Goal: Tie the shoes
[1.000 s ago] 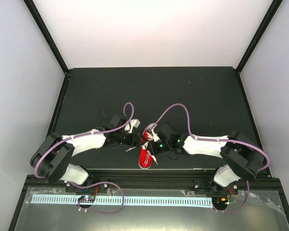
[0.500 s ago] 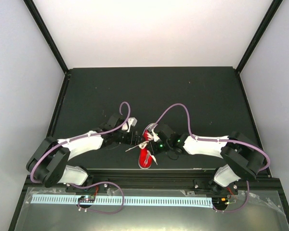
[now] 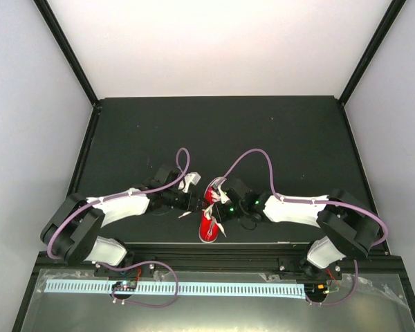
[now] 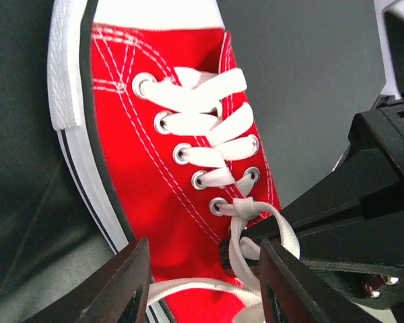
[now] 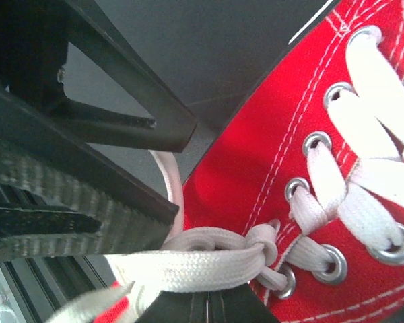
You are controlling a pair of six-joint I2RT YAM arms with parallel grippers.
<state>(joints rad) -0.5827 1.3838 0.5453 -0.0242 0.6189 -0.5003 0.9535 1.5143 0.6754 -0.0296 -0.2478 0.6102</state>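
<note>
A red sneaker (image 3: 208, 223) with white laces lies at the table's near edge, between both arms. In the left wrist view the sneaker (image 4: 168, 134) shows its laced eyelets and a first knot (image 4: 246, 207). My left gripper (image 3: 196, 202) is open, and in its own view (image 4: 205, 289) its fingers straddle a loose lace strand (image 4: 188, 286) over the shoe's side. My right gripper (image 3: 216, 203) is shut, and in its own view (image 5: 205, 303) its closed fingertips pinch a flat lace loop (image 5: 209, 262) beside the knot. The left gripper's fingers (image 5: 141, 94) show dark at upper left there.
The black table top (image 3: 263, 138) stretches behind the shoe. A black metal rail (image 3: 263, 252) runs along the near edge just below the shoe. White walls and black corner posts (image 3: 69, 55) enclose the sides and back.
My left gripper pulled slightly left, drawing a lace strand out, then came back close to the shoe. The right gripper and shoe stayed put.
</note>
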